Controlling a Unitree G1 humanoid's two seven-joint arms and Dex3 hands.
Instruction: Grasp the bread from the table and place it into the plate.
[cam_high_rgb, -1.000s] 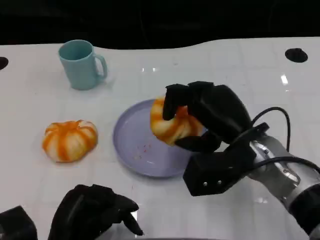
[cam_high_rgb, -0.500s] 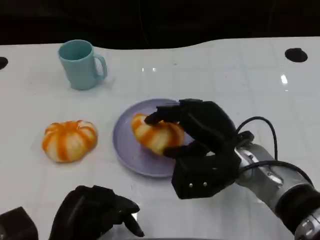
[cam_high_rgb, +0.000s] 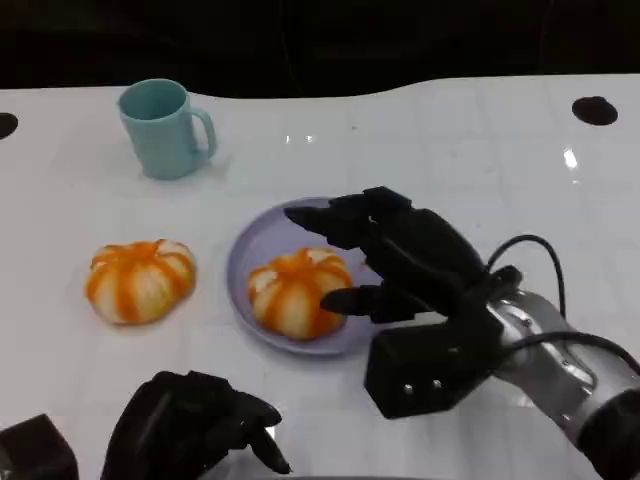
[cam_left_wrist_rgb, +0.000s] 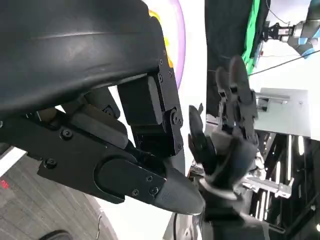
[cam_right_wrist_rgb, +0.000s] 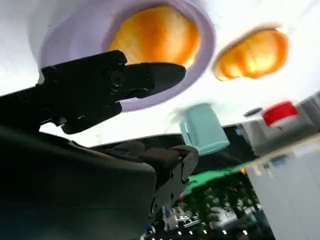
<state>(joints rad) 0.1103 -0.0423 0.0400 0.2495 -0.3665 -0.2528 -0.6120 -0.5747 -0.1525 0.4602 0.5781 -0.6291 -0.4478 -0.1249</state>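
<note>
Right robot hand (cam_high_rgb: 385, 262) released, fingers spread, hiding the plate's (cam_high_rgb: 243, 262) right rim beside the bread (cam_high_rgb: 295, 291)

orange-striped bread (cam_high_rgb: 297, 290) | resting in lilac plate (cam_high_rgb: 243, 262) | table centre

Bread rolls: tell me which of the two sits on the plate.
The bread roll beside the right hand lies on the purple plate; the other bread roll rests on the bare table, left of the plate.
</note>
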